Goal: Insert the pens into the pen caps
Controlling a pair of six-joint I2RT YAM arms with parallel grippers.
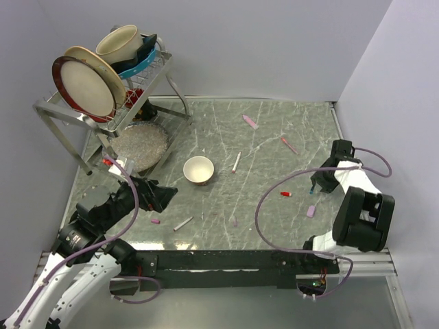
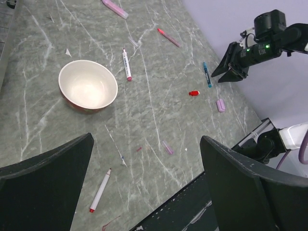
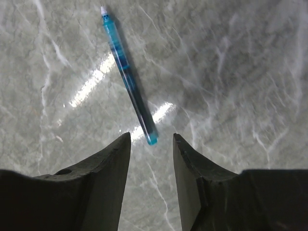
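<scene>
My right gripper [image 1: 317, 185] is open and hangs low over a blue pen [image 3: 129, 76] lying on the marble; the pen's near end sits between the fingertips [image 3: 151, 139]. My left gripper [image 1: 162, 195] is open and empty above the near left of the table [image 2: 147, 139]. A white pen with a red end [image 2: 100, 190] lies below it, with a clear lilac cap [image 2: 167, 147] nearby. Another white pen [image 1: 236, 162], a pink pen [image 1: 250, 122] and a red pen [image 1: 289, 144] lie further back. A red cap [image 1: 286, 194], a lilac cap [image 1: 311, 211] and a pink cap [image 1: 156, 221] lie loose.
A small cream bowl [image 1: 198, 170] stands mid-table. A metal dish rack [image 1: 147, 86] with plates and a cup stands at the back left, over a round glass dish [image 1: 140, 145]. Walls close in the table at the back and right.
</scene>
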